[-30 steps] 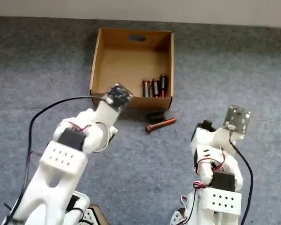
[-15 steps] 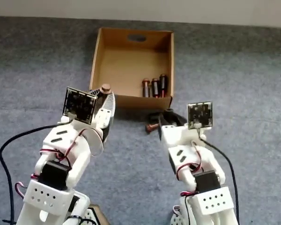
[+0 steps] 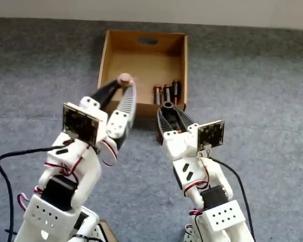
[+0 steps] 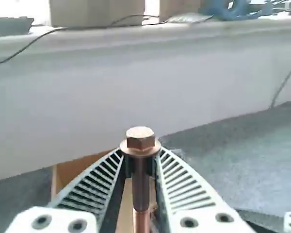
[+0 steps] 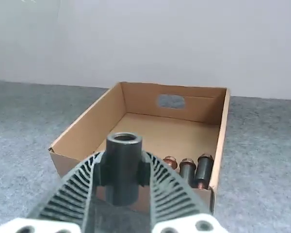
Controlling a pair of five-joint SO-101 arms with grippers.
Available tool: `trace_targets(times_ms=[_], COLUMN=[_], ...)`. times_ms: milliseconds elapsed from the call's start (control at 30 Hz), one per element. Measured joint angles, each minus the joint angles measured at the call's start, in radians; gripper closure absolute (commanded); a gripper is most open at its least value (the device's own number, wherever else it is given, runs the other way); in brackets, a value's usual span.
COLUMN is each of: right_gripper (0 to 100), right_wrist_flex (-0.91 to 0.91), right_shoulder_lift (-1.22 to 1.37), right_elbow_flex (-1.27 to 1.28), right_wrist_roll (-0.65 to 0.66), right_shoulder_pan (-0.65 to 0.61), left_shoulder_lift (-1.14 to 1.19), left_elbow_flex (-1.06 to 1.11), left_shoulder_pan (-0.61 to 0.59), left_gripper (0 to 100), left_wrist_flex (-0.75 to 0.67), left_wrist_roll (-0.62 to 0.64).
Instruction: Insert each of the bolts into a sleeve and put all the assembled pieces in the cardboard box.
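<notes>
My left gripper is shut on a copper bolt, held over the front left corner of the cardboard box. In the left wrist view the bolt stands head up between the ribbed fingers. To its right, my right gripper is shut on a black sleeve just before the box's front wall. The sleeve points its open bore up in the right wrist view. Three assembled pieces lie in the box's front right corner.
Grey carpet covers the table around the box. A white wall rises behind the box's far side. A black cable runs beside the left arm's base.
The right arm swung in from the right and lifted the black sleeve it already held. The left arm turned and raised its bolt toward the box's front edge.
</notes>
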Motion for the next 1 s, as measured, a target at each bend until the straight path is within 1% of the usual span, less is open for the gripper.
trace_targets(times_ms=[67,133,267,367,533,667,867,1000], right_gripper=[99.2,99.2,99.2,99.2,99.2,99.2,99.2,99.2], right_wrist_flex=[0.000,0.000,-0.003,-0.005,-0.058,-0.066,-0.068,-0.068], right_shoulder_lift=[0.000,0.000,0.000,0.000,0.000,0.000,0.000,0.000], right_elbow_flex=[0.000,0.000,0.000,0.000,0.002,0.003,0.003,0.003], right_wrist_roll=[0.026,0.080,0.126,0.127,0.127,0.127,0.127,0.127], right_shoulder_pan=[0.000,0.000,0.000,0.003,0.064,0.068,0.075,0.078], left_shoulder_lift=[0.000,0.025,0.155,0.285,0.450,0.540,0.618,0.637], left_elbow_flex=[0.000,-0.003,-0.078,-0.157,-0.250,-0.292,-0.371,-0.416], left_shoulder_pan=[0.069,0.100,0.100,0.097,0.103,0.100,0.103,0.135], left_gripper=[99,99,99,99,99,99,99,99], left_wrist_flex=[-0.028,-0.060,-0.103,-0.103,-0.107,-0.107,-0.107,-0.107], left_wrist_roll=[0.000,0.023,0.130,0.167,0.178,0.181,0.181,0.181])
